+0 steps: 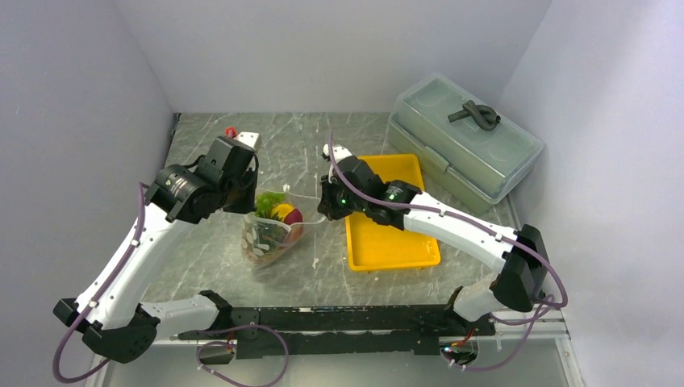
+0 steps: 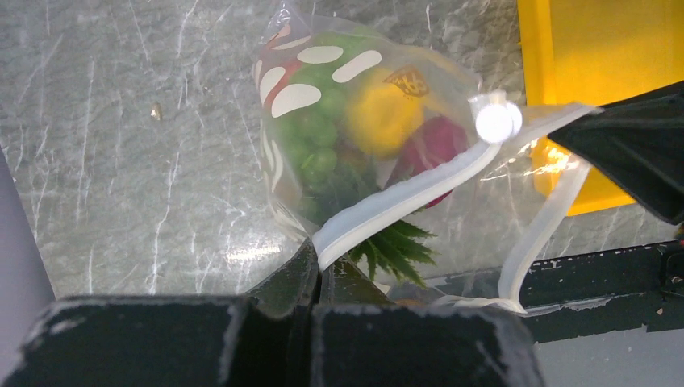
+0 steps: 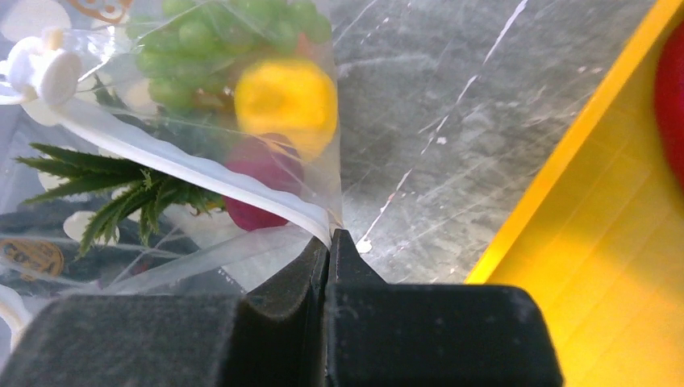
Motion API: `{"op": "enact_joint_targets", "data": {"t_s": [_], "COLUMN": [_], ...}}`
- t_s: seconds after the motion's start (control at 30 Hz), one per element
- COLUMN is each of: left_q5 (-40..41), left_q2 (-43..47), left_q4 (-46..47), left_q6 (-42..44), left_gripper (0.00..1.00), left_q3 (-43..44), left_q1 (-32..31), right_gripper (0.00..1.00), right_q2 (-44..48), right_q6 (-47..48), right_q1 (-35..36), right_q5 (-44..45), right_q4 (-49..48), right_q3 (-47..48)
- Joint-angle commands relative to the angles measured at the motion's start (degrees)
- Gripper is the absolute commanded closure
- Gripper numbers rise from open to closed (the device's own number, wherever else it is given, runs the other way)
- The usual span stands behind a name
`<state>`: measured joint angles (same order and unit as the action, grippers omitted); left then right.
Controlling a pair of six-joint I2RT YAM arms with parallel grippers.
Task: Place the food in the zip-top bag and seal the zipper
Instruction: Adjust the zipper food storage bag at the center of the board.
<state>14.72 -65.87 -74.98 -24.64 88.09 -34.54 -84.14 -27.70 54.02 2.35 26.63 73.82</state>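
Observation:
The zip-top bag [image 1: 266, 238], clear with white dots, hangs between my two grippers above the table. Inside it are green grapes [image 2: 310, 145], a yellow lemon [image 2: 379, 117], a dark red fruit [image 2: 435, 145] and a green leafy crown [image 2: 395, 246]. My left gripper [image 2: 323, 262] is shut on one end of the whitish zipper [image 2: 403, 197]. My right gripper [image 3: 329, 242] is shut on the bag's other top corner. The zipper's two strips stand apart, and a white slider [image 2: 496, 121] sits on the strip. Something red [image 3: 673, 97] lies in the tray at the frame edge.
A yellow tray [image 1: 391, 242] lies right of the bag, under the right arm. A grey-green lidded box [image 1: 464, 145] stands at the back right. A small red and white thing [image 1: 234, 133] is part of my left arm's wrist. White walls enclose the table.

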Motion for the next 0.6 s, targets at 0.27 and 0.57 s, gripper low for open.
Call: {"op": "enact_joint_targets", "data": {"t_s": [0.27, 0.57], "left_q5": [1.2, -1.1], "left_q2": [0.8, 0.3], "left_q4": [4.1, 6.3], "left_q6": [1.7, 1.5], "left_gripper": [1.00, 1.00], "left_q3": [-4.9, -7.9], "left_q1": [0.1, 0.1], "right_gripper": [0.94, 0.53], "right_q2": [-2.4, -0.5], "right_q6": [-4.5, -1.0], "right_q1": [-0.1, -0.2], "right_q5": [-4.2, 0.3], "right_q4": [-7.4, -3.1], "right_q3": [-8.1, -4.2]}}
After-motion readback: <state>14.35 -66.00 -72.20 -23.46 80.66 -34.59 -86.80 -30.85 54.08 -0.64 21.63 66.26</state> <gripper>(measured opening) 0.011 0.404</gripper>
